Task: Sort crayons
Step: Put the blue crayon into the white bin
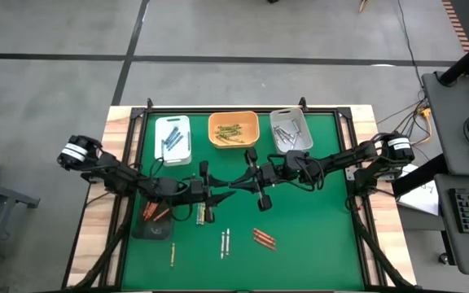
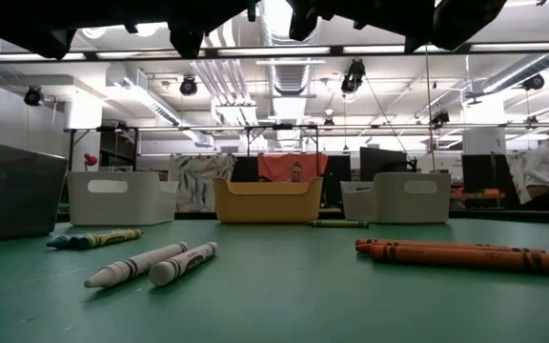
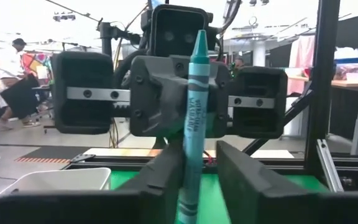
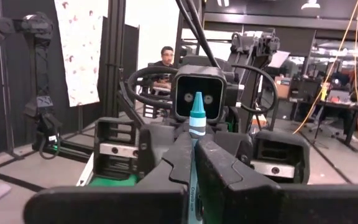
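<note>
The right point(image 1: 243, 184) claw grips one teal wax crayon point(image 3: 194, 118) mid-desk, the left still closing around it; four trays hold crayons, several loose sticks point(image 1: 263, 238) remain unsorted.

The high view looks straight down on the whole green table point(image 1: 300, 212); the low view skims level across it toward the far trays. Each wrist view faces the opposite arm closely, sharing one teal crayon point(image 3: 193, 118).
</note>
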Controlling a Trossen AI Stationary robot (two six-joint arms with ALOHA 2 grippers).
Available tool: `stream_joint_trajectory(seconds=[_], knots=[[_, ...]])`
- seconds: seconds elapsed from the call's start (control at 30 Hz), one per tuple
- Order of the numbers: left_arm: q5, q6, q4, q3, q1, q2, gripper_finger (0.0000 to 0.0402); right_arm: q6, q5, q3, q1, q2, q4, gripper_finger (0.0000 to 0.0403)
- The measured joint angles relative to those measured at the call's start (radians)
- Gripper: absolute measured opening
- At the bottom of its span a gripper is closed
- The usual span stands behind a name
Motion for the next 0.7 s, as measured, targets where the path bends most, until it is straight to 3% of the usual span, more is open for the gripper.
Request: stream_joint_trajectory(seconds=[0.13, 0.4, 0.57, 0.7], knots=[[-0.028, -0.001, -0.003, -0.007, 0.000, -0.011, 0.0015, 0.055, 0.009, 0.000, 0.000, -0.001, -0.004, 0.0013], [-0.070, -0.008, -0.057, -0.008, 0.001, -0.030, 0.0008, 0.088, 0.088, 0.000, -0.002, -0.032, -0.069, 0.0085], [-0.240, -0.059, -0.307, -0.008, 0.013, -0.133, 0.0004, 0.091, 0.254, 0.000, -0.005, -0.105, -0.231, 0.0125], [-0.349, -0.181, -0.660, -0.008, 0.071, -0.267, 0.0003, 0.108, 0.388, -0.001, -0.005, -0.160, -0.369, 0.0140]])
